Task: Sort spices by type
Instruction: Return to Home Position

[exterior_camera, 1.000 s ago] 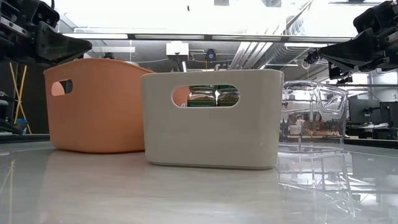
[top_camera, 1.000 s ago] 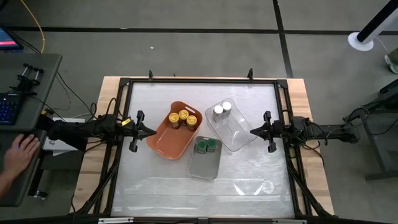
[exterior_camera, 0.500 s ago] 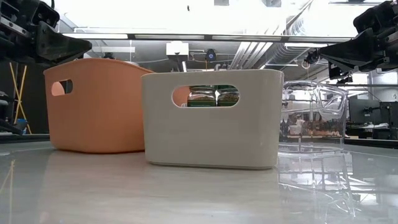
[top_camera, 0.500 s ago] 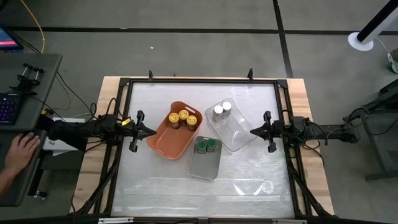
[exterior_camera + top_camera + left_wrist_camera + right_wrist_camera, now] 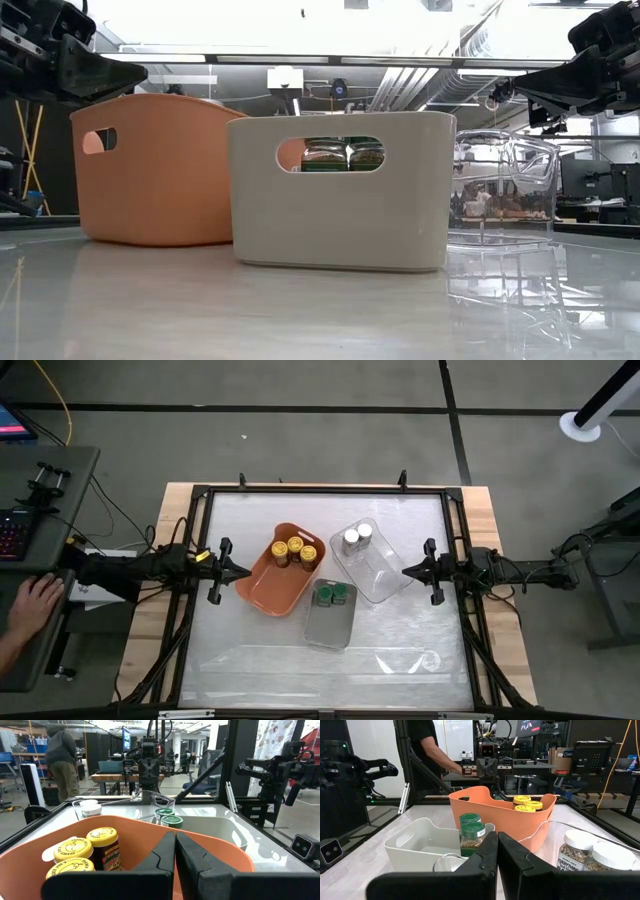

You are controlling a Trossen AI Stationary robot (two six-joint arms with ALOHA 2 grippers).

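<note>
Three yellow-lidded spice jars stand in the orange tray. Two green-lidded jars stand in the grey tray, and two white-lidded jars in the clear tray. My left gripper is shut at the table's left side, level, just left of the orange tray. My right gripper is shut at the right side, pointing at the clear tray. Neither touches anything. The wrist views show the yellow-lidded jars, the green-lidded jars and the white-lidded jars.
The three trays sit close together at the table's middle. A black frame runs round the table top. A person's hand rests on a desk left of the table. Other people stand in the room behind. Bare table lies toward the near edge.
</note>
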